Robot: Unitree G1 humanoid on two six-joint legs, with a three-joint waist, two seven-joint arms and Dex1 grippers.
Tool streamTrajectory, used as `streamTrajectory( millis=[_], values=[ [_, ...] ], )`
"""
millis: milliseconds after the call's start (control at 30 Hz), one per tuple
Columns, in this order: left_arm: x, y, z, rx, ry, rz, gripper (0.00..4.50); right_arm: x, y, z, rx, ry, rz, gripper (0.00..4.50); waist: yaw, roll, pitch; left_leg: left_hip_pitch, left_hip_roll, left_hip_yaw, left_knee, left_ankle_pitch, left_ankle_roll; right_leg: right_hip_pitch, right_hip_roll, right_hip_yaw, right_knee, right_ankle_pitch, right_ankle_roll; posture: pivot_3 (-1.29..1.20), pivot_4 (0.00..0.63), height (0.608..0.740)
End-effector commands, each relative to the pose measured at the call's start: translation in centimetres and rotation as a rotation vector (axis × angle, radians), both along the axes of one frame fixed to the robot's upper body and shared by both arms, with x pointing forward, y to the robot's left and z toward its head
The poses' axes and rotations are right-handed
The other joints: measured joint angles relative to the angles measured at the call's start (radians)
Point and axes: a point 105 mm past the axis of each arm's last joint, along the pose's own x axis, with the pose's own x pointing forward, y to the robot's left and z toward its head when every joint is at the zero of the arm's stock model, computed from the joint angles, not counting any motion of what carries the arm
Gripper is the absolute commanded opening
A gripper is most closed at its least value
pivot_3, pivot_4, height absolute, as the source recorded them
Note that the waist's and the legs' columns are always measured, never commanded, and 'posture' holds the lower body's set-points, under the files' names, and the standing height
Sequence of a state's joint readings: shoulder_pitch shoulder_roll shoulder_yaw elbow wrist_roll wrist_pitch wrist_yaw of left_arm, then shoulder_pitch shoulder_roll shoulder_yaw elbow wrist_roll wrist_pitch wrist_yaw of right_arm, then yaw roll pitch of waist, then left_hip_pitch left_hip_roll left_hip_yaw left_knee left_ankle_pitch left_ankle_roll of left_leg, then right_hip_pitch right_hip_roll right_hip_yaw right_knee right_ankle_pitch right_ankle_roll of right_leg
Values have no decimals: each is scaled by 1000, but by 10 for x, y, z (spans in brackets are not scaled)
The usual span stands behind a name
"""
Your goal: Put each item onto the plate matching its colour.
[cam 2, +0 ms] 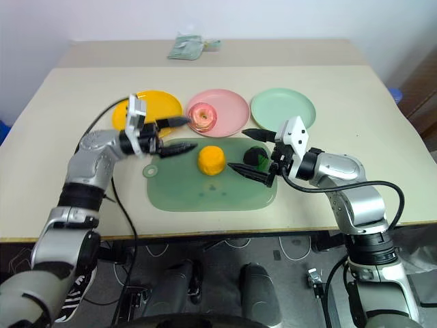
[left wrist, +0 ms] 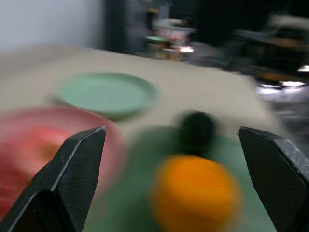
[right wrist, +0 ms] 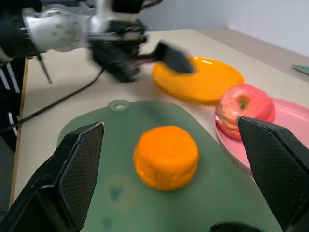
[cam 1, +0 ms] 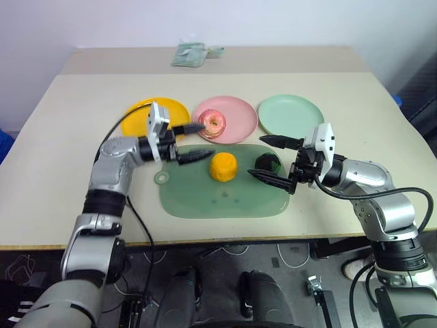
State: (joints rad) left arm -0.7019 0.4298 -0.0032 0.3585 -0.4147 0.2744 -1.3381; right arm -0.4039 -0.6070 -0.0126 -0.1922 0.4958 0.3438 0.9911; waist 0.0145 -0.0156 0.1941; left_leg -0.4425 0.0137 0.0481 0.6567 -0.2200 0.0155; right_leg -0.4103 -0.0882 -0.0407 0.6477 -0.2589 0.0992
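Beige tabletop [cam 1: 68, 123]: apple [cam 1: 214, 124] sits on the pink plate [cam 1: 235, 113]. Orange [cam 1: 222, 167] and green fruit [cam 1: 267, 162] wait on the mat [cam 1: 198, 201], at six o'clock from it. Left gripper [cam 1: 194, 141] and right gripper [cam 1: 274, 158] are spread, empty. I'd worry the round orange rolls if nudged.

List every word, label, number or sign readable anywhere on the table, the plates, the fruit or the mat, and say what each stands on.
None can be read.
The translucent green rounded-rectangle mat bears small dark marks, too small to tell whether they are print.
The pale green packet at the table's far edge is too small to read.
The plates and fruits show no labels.
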Motion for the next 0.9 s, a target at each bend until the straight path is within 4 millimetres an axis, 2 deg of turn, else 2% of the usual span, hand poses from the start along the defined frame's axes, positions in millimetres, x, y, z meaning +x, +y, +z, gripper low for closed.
streamTrajectory(
  millis=[33,167,333,533,667,767,833,900],
  values=[
    [-9,-14,-11,120,-81,-26,4463,-1,3,9,0,-46,21,4500,3,0,0,0,0,0,1,0,0,1,0,0,0,0,0,0,150,740],
    [-6,-28,-19,87,-101,10,4463,-1,5,6,-1,-40,28,4500,1,0,0,-1,-1,0,4,-2,3,1,-1,0,0,0,0,0,150,740],
    [7,-39,-32,134,-197,83,4463,-4,8,3,3,-34,29,4500,-2,0,0,-1,0,0,4,-2,3,1,-1,0,0,0,0,0,150,740],
    [19,-40,-37,161,-234,144,4463,-4,6,1,2,-33,9,4500,0,0,0,-1,0,1,4,-2,4,1,-1,0,0,0,0,0,150,740],
    [21,-42,-46,163,-193,148,4463,-2,4,2,4,-39,-4,4500,-1,0,0,-1,-1,1,4,-2,4,1,-1,0,0,0,0,0,150,740],
    [9,-45,-52,148,-157,82,3691,-2,4,2,6,-41,-7,4500,-2,0,0,-1,0,1,4,-2,4,1,-1,0,0,0,0,0,150,740],
    [6,-46,-51,140,-154,68,2924,-1,5,2,8,-43,-8,4500,-2,0,0,-1,0,1,4,-2,4,1,-1,0,0,0,0,0,150,740],
    [10,-41,-43,105,-157,106,2924,-1,5,4,12,-46,-10,4500,-1,0,0,-1,0,1,4,-2,4,1,-1,0,0,0,0,0,150,740]
  ],
)
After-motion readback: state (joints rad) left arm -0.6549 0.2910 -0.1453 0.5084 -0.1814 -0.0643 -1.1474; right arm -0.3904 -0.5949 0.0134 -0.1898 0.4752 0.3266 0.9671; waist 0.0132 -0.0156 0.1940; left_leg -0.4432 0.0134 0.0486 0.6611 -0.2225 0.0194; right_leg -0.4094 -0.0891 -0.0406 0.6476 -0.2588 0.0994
